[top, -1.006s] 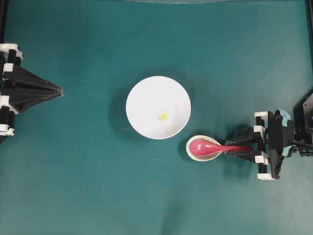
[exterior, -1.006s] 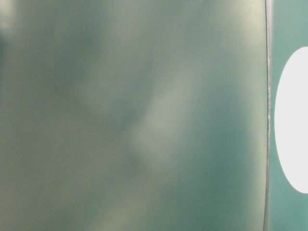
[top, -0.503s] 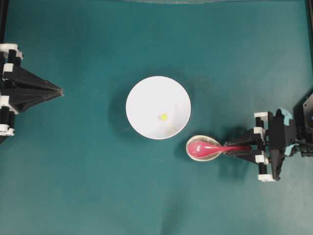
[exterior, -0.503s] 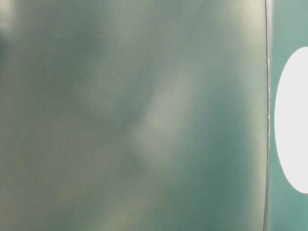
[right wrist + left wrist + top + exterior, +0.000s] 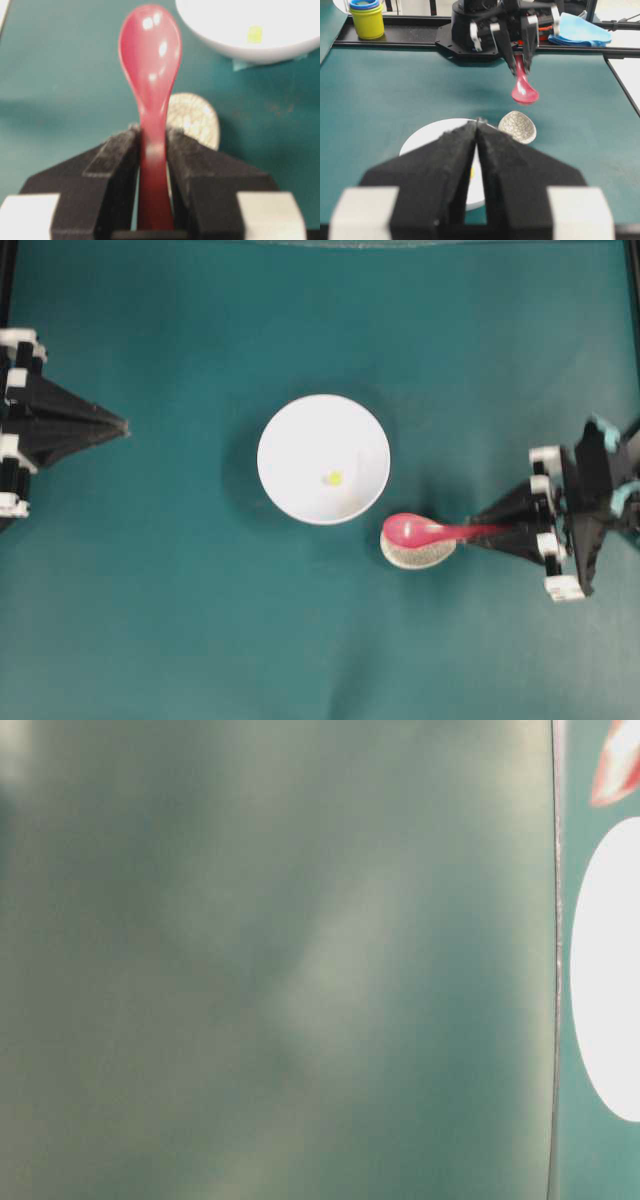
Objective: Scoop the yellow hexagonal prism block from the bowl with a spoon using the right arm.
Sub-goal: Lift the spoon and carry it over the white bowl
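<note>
A teal table (image 5: 200, 620) fills the overhead view. At the left edge the left pincer (image 5: 122, 426) rests with its jaws pressed together, holding nothing. At centre, the bowl (image 5: 323, 459) holds the yellow hexagonal prism block (image 5: 334, 478). Lower right of it, the spoon (image 5: 425, 532) hangs above the speckled dish (image 5: 415, 556), its handle clamped in the right pincer (image 5: 492, 531).

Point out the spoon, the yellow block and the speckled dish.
spoon (image 5: 150, 45), right wrist view, middle of its scoop.
yellow block (image 5: 334, 478), overhead view, its top face.
speckled dish (image 5: 518, 127), left wrist view, its crackled inside.
</note>
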`<action>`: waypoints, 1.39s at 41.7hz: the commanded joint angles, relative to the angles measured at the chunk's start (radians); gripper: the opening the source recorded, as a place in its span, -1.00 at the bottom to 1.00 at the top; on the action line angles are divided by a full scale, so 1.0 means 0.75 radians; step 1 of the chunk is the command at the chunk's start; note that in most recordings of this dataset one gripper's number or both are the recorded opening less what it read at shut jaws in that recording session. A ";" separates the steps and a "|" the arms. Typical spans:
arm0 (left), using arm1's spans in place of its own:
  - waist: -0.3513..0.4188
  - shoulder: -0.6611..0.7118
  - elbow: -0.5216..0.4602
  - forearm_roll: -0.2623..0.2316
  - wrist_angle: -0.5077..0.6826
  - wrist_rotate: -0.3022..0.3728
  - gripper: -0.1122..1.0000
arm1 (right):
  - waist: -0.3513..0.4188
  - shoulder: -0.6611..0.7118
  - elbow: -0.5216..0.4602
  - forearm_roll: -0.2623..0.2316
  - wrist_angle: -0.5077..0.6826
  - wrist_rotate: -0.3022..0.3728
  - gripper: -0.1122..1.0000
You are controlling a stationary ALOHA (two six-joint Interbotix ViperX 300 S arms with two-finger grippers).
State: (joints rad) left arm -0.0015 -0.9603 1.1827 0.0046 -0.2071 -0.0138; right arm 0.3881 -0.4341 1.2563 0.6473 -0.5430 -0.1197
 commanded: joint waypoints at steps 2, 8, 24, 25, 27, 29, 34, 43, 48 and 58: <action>0.000 0.010 -0.037 0.002 -0.006 0.008 -0.64 | -0.141 -0.127 -0.086 -0.002 0.213 -0.074 -0.36; 0.000 0.010 -0.039 0.002 -0.006 0.008 -0.64 | -0.374 -0.221 -0.188 -0.008 0.571 -0.186 -0.36; 0.016 0.010 -0.039 0.002 -0.006 0.025 -0.64 | -0.789 -0.178 -0.481 -0.133 1.217 -0.247 -0.36; 0.016 0.010 -0.039 0.004 -0.006 0.025 -0.64 | -0.808 -0.168 -0.503 -0.147 1.250 -0.245 -0.36; 0.016 0.010 -0.039 0.002 -0.004 0.025 -0.64 | -0.828 -0.147 -0.538 -0.164 1.291 -0.245 -0.36; 0.016 0.010 -0.039 0.002 -0.006 0.025 -0.64 | -0.847 -0.119 -0.579 -0.182 1.346 -0.245 -0.36; 0.022 0.010 -0.039 0.002 -0.006 0.025 -0.64 | -0.863 -0.033 -0.685 -0.231 1.483 -0.243 -0.36; 0.037 0.010 -0.039 0.002 -0.006 0.025 -0.64 | -0.861 0.164 -0.879 -0.299 1.726 -0.196 -0.36; 0.037 0.010 -0.039 0.002 -0.006 0.025 -0.64 | -0.863 0.270 -1.002 -0.321 1.849 -0.127 -0.36; 0.037 0.010 -0.039 0.004 -0.006 0.025 -0.64 | -0.863 0.452 -1.229 -0.364 2.111 0.025 -0.37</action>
State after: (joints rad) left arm 0.0245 -0.9603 1.1827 0.0061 -0.2056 0.0031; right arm -0.2562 -0.1120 0.4050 0.3820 0.9879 -0.1227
